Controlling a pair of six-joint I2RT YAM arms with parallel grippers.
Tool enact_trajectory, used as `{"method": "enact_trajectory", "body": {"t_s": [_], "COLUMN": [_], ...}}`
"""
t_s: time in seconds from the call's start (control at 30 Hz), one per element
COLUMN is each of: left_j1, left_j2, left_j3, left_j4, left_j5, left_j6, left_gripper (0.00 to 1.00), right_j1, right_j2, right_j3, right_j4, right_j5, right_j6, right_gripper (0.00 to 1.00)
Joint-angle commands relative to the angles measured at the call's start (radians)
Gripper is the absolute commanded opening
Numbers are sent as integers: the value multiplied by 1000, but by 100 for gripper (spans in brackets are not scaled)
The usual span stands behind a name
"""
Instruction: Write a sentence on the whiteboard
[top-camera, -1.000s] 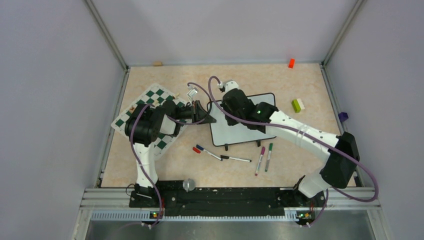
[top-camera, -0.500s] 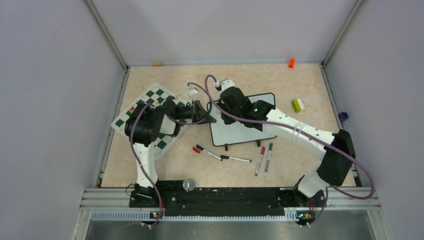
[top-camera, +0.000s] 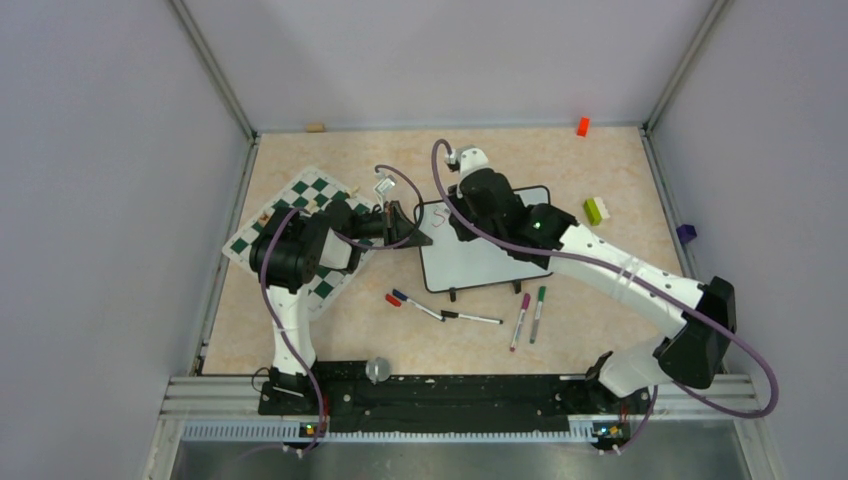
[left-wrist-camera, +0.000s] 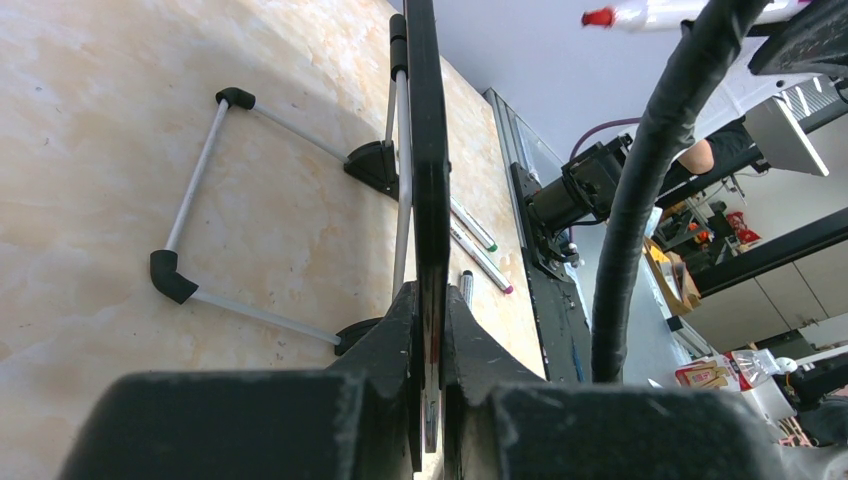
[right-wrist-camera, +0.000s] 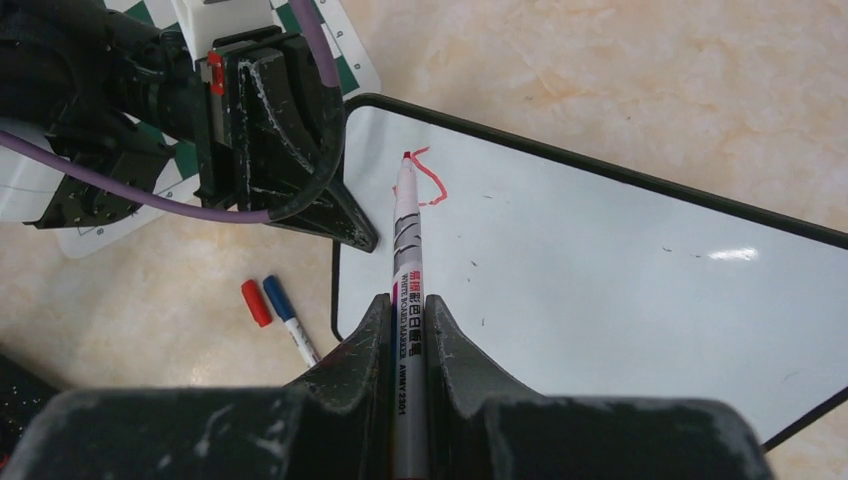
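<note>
The whiteboard (top-camera: 490, 250) lies right of centre, glossy white with a thin black frame. My left gripper (top-camera: 420, 238) is shut on its left edge; in the left wrist view the board (left-wrist-camera: 428, 150) runs edge-on between the jaws of that gripper (left-wrist-camera: 430, 300). My right gripper (right-wrist-camera: 407, 300) is shut on a red marker (right-wrist-camera: 406, 240), whose tip is held clear of the whiteboard (right-wrist-camera: 600, 280) near its top left corner. Of the sentence, one red curved stroke (right-wrist-camera: 432, 182) shows there. From above, the right gripper (top-camera: 452, 217) hangs over that corner.
A green-and-white chess mat (top-camera: 300, 195) lies under the left arm. Loose markers (top-camera: 470, 318) and a red cap (right-wrist-camera: 255, 302) lie in front of the board. A green-white block (top-camera: 597, 209), an orange block (top-camera: 582, 126) and a purple piece (top-camera: 686, 233) sit at the right.
The right arm has risen a little over the board's top left corner, and a red stroke now shows there. The left gripper has held still on the board's edge.
</note>
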Motion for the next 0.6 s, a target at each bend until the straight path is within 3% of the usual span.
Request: {"method": "enact_trajectory", "body": {"t_s": [0.0,0.57], "left_j1": [-6,-5], "left_j2": [-2,-9], "left_j3": [8,5], "left_j4": [75,75], "left_j5": [65,65], "left_j6": [-27,-25], "left_gripper": [0,0], "right_j1": [4,3], "right_j2": [-64,-72], "right_j3": [-51,-95], "right_j4": [35,46], "right_j5": [50,69], "right_j6": [20,-54], "right_gripper": [0,0]}}
